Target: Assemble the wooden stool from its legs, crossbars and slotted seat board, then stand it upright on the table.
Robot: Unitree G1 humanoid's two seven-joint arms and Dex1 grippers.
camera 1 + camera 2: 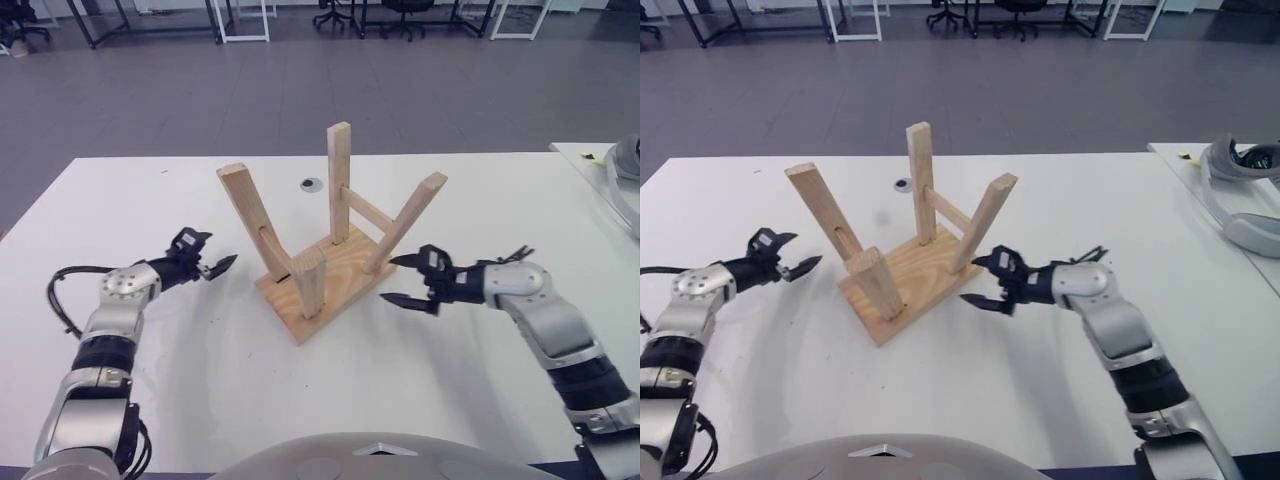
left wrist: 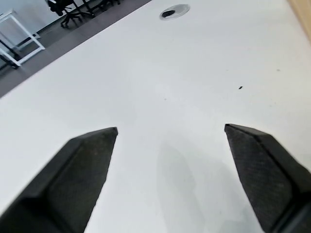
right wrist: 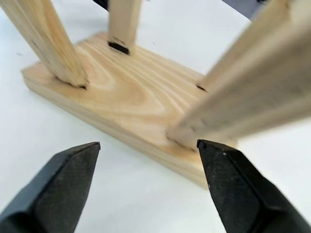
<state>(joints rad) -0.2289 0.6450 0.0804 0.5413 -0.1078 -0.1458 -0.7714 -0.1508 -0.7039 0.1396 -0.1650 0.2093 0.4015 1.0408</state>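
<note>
The wooden stool (image 1: 320, 262) lies upside down at mid-table, its slotted seat board (image 1: 338, 288) flat on the white surface and its legs pointing up and splayed outward. A crossbar (image 1: 366, 209) joins the two far legs. My left gripper (image 1: 212, 266) hovers open just left of the seat board, touching nothing. On the other side my right gripper (image 1: 397, 280) stands open, close to the board's right edge and the foot of the right leg (image 1: 405, 222). The right wrist view looks at the seat board (image 3: 121, 104) and the leg bases from a short distance.
A small round grommet (image 1: 311, 184) sits in the table behind the stool. A white headset (image 1: 1240, 190) rests on a second table at the far right. Bare white tabletop (image 1: 200, 400) spreads in front of and beside the stool.
</note>
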